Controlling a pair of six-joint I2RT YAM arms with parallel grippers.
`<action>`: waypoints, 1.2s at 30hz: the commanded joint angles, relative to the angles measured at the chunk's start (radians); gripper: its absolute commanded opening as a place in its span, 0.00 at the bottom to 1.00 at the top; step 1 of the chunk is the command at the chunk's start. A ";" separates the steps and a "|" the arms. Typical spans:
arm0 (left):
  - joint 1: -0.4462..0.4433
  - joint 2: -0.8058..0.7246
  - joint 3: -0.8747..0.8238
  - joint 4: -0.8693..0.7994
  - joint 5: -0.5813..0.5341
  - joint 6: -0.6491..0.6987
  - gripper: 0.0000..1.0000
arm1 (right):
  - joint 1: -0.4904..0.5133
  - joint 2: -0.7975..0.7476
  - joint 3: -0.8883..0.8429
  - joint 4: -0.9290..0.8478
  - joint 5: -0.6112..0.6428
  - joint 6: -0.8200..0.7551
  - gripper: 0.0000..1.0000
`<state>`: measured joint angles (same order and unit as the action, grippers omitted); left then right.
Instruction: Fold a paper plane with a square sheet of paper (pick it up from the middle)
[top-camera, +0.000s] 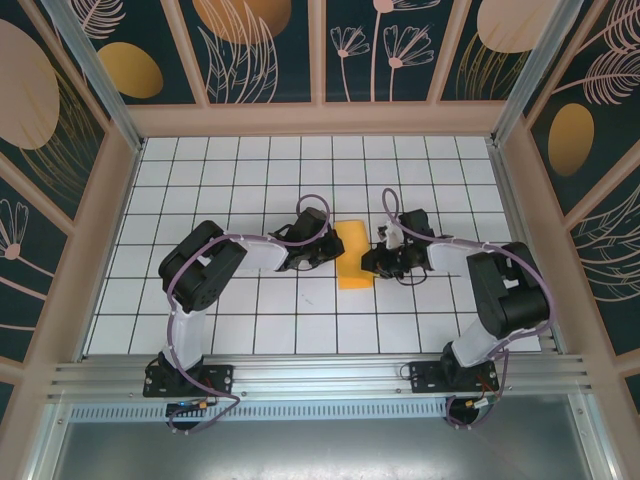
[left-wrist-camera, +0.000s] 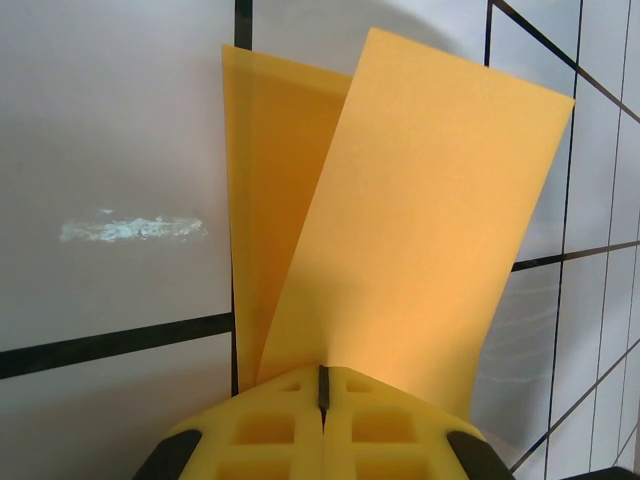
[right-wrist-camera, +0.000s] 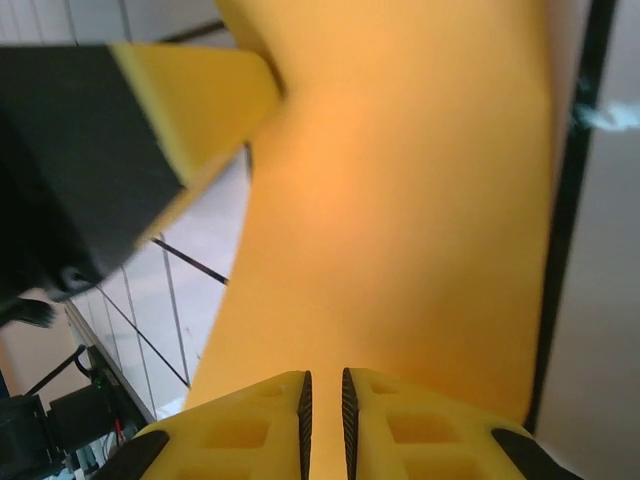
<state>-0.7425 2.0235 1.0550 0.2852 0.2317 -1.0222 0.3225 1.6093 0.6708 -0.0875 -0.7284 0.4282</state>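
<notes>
The square sheet of paper is orange-yellow and folded over on itself, lying near the middle of the white grid table. In the left wrist view the paper stands up as two leaves that meet at my left gripper, which is shut on their near edge. My left gripper sits at the paper's left side. My right gripper is at its right side. In the right wrist view the paper lies just beyond my right gripper, whose jaws stand a narrow slit apart with nothing visibly between them. One left fingertip shows at top left.
Walls with orange oval prints surround the table on three sides. A whitish smear marks a tile left of the paper. The arm bases stand on the metal rail at the near edge.
</notes>
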 joint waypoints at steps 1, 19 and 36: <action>-0.004 0.061 -0.022 -0.090 -0.017 0.019 0.00 | 0.002 0.048 -0.052 0.029 0.003 0.010 0.20; -0.003 0.054 -0.024 -0.102 -0.023 0.025 0.00 | 0.001 -0.033 -0.113 0.034 -0.037 0.023 0.19; -0.004 0.058 -0.008 -0.129 -0.028 0.042 0.00 | -0.055 -0.029 0.118 0.013 -0.008 0.011 0.20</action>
<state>-0.7425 2.0247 1.0588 0.2802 0.2310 -1.0096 0.2859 1.5734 0.6788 -0.0818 -0.7406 0.4503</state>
